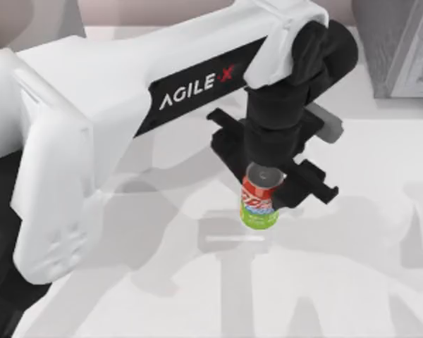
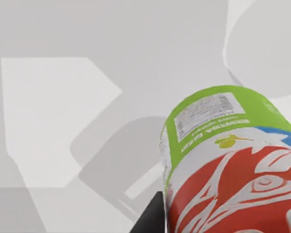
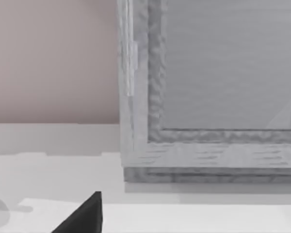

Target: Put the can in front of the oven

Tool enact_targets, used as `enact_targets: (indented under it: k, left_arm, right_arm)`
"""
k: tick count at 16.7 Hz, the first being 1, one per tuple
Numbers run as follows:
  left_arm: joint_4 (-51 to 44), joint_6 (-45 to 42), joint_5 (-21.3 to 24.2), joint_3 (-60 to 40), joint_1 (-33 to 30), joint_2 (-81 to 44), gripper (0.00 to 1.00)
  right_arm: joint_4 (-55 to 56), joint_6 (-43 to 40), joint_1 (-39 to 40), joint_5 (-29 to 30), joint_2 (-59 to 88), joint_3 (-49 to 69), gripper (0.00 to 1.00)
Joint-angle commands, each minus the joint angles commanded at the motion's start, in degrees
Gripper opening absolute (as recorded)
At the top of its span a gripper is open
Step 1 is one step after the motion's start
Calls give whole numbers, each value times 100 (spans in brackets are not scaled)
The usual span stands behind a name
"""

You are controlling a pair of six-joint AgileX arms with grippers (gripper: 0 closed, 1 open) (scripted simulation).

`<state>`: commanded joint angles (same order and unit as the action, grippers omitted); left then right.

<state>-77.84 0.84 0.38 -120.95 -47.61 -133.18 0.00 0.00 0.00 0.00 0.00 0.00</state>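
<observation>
While the left hand (image 1: pixel 276 184) grips the can (image 1: pixel 259 204), pale table (image 1: pixel 352 282) spreads beneath.

White left arm (image 1: pixel 92 120) with black "AGILEX" panel, black wrist and seemingly black hand (image 1: pixel 268 186).

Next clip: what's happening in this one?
The left arm's end effector is closed on the can, gripping it near its silver top, with the green base pointing down toward the white table. The oven sits at the table's far right corner, well apart from the can, so the placement in front of it is not yet done. The right wrist view looks at the oven's face.
</observation>
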Motion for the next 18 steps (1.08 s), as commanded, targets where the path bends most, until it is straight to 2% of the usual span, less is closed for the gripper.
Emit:
enact_targets:
  k: [4,8,12,18]
  left_arm:
    - [37,-19,-19,205,106,109,0]
    - [144,-84,-76,1179,656,808,0]
    - [297,-190,-95,2654,1574,1971,0]
    - [686,-338,-54,5045,3289,3971,0]
  right_arm:
    - [0,0,0,0,0,0,100]
    - [0,0,0,0,0,0,100]
    - [0,0,0,0,0,0,100]
    - [0,0,0,0,0,0,100]
